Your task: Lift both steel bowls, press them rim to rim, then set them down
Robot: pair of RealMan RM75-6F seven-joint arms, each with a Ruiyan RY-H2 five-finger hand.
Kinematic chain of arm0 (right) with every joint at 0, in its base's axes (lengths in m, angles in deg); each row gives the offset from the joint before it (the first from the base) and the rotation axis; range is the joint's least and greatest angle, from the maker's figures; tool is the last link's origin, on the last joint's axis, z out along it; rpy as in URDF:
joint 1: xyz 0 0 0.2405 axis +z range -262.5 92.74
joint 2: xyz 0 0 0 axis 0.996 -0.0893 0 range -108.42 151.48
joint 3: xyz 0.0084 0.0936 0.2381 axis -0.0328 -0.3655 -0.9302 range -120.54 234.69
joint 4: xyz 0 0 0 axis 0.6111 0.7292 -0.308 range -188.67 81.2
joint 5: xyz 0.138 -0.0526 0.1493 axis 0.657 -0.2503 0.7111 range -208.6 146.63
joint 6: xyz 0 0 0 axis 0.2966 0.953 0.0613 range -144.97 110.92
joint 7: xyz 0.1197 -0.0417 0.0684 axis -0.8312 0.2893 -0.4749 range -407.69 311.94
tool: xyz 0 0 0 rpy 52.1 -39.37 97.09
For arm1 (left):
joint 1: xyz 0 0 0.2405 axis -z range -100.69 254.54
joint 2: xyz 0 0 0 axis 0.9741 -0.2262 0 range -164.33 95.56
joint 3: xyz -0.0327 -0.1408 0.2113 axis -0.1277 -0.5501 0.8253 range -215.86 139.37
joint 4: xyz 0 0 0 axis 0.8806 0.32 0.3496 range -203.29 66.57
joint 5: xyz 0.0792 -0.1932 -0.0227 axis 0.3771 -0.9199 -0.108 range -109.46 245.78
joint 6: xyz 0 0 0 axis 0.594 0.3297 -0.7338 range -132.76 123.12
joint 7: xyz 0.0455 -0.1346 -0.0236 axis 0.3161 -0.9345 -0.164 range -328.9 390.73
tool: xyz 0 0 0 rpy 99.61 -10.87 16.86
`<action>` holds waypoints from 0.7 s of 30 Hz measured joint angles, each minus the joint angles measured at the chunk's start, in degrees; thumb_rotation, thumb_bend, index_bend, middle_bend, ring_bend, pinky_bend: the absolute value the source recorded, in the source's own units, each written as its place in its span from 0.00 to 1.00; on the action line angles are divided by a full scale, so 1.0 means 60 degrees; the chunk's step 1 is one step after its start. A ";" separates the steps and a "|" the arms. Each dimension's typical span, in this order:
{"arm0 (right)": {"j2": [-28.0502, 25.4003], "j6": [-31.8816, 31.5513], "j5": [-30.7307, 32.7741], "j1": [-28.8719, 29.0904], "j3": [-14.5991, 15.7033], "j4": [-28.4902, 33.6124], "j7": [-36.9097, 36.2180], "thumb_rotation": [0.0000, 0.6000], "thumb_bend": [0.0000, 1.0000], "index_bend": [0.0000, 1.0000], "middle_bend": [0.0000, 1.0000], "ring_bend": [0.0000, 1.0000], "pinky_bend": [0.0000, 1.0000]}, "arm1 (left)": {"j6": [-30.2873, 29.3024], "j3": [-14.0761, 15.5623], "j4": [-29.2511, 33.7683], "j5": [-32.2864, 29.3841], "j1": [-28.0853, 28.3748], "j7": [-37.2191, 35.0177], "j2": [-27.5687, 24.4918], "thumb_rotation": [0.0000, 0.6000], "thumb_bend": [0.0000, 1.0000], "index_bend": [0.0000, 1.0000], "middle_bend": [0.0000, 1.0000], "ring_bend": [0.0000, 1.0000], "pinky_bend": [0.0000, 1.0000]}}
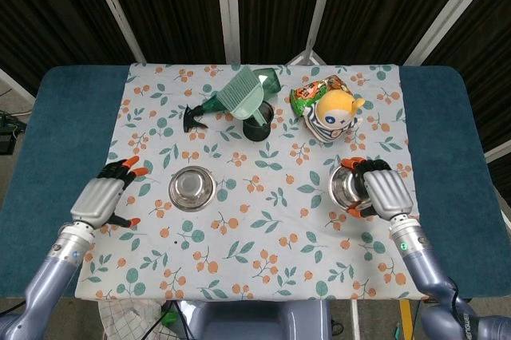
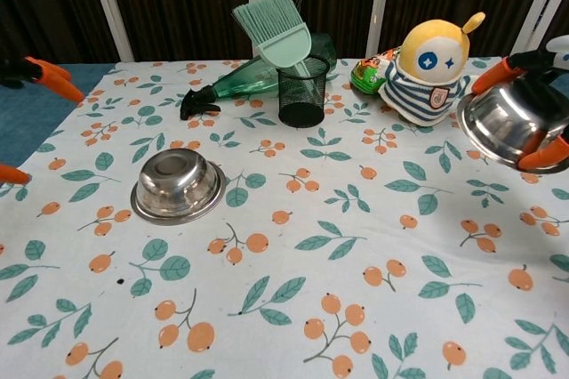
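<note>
Right hand (image 1: 382, 188) grips right bowl (image 2: 502, 121), tilted, lifted — left hand (image 1: 102, 195) spread beside left bowl (image 1: 192, 187).

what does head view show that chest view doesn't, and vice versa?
Head view only: both forearms, the whole left hand open beside the left bowl, the blue table around the cloth.

Chest view only: the right bowl lifted and tilted off the cloth, and the brush standing in the mesh cup.

Both: right hand gripping the right bowl, left bowl resting on the floral cloth, spray bottle, plush toy.
</note>
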 measured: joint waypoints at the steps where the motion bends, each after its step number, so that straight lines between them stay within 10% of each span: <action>1: -0.0055 -0.0011 -0.0025 -0.0022 -0.0006 0.0005 -0.0036 1.00 0.07 0.31 0.26 0.35 0.18 | 0.0089 -0.0021 -0.0158 -0.0133 0.0129 0.0027 0.0166 1.00 0.00 0.18 0.00 0.00 0.00; 21: -0.0598 0.0006 -0.0117 -0.0276 -0.0144 -0.0168 -0.0562 1.00 0.07 0.31 0.26 0.35 0.18 | 0.1032 -0.0247 -0.3591 -0.0694 0.1827 -0.1213 0.3431 1.00 0.00 0.18 0.00 0.00 0.00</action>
